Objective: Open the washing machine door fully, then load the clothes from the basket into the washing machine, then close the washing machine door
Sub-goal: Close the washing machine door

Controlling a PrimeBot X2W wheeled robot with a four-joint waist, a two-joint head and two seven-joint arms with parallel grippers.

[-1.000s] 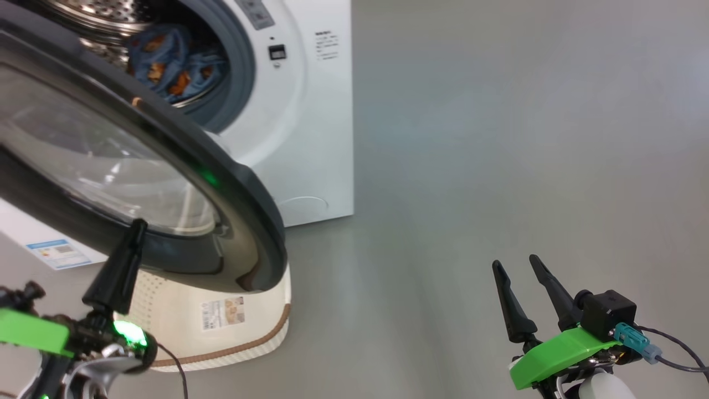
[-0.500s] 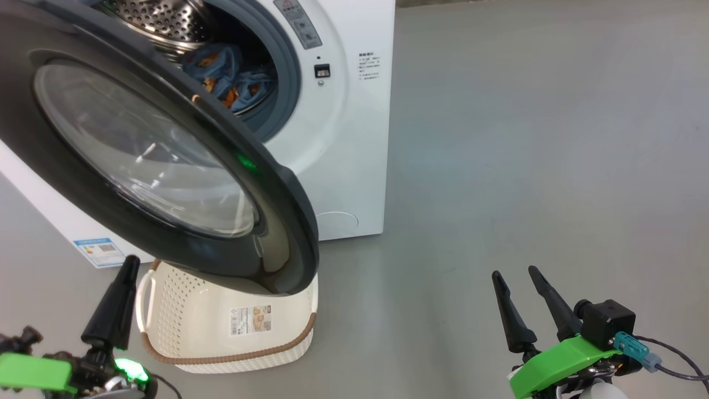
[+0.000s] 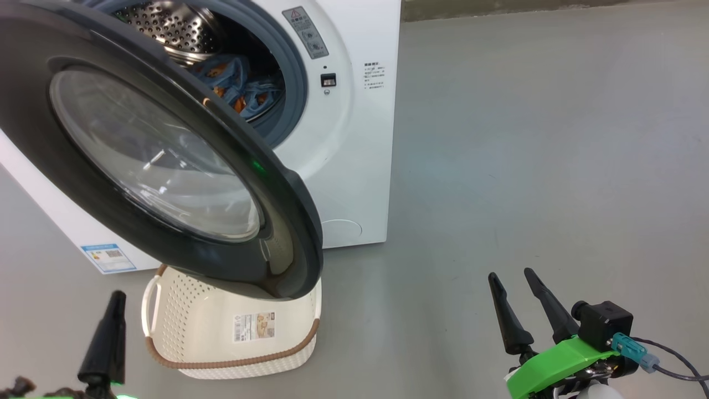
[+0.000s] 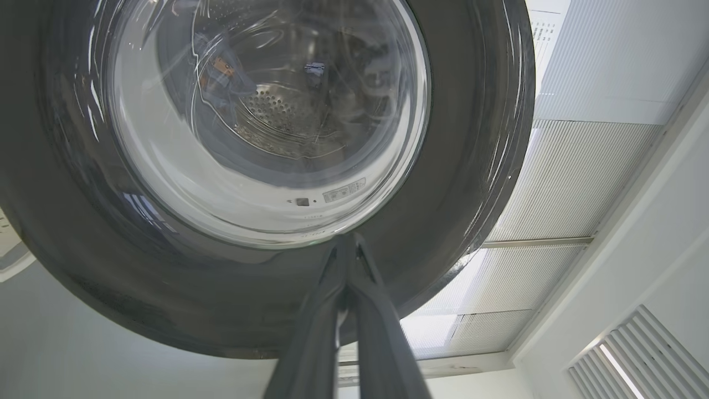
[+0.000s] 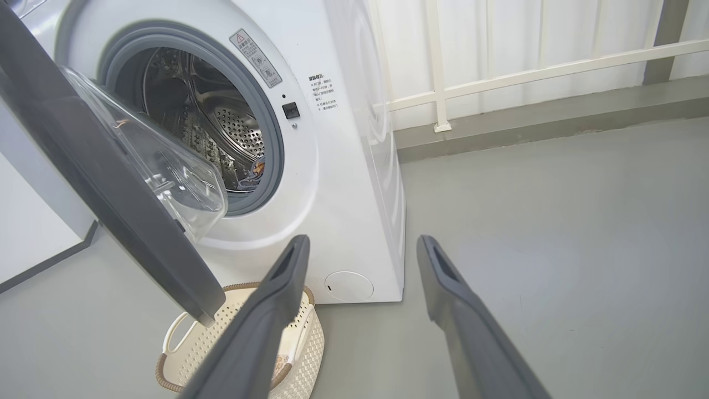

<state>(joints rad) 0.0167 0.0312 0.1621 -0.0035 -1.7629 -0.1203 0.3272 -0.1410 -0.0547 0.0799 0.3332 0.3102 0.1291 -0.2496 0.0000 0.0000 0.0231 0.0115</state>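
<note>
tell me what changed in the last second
The head camera pulled back, shifting the whole view. The left gripper, shut, has dropped clear of the washing machine door, whose lower rim it overlapped before. Unchanged: door partly open, clothes in the drum, basket beneath the door, right gripper open.

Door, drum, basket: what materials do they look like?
Washing machine door: glossy dark plastic ring, going by reflections, around a clear bowl window, glass or plastic. Drum: shiny perforated metal, likely stainless steel. Basket: matte cream perforated plastic; brown rim looks woven, possibly moulded.
</note>
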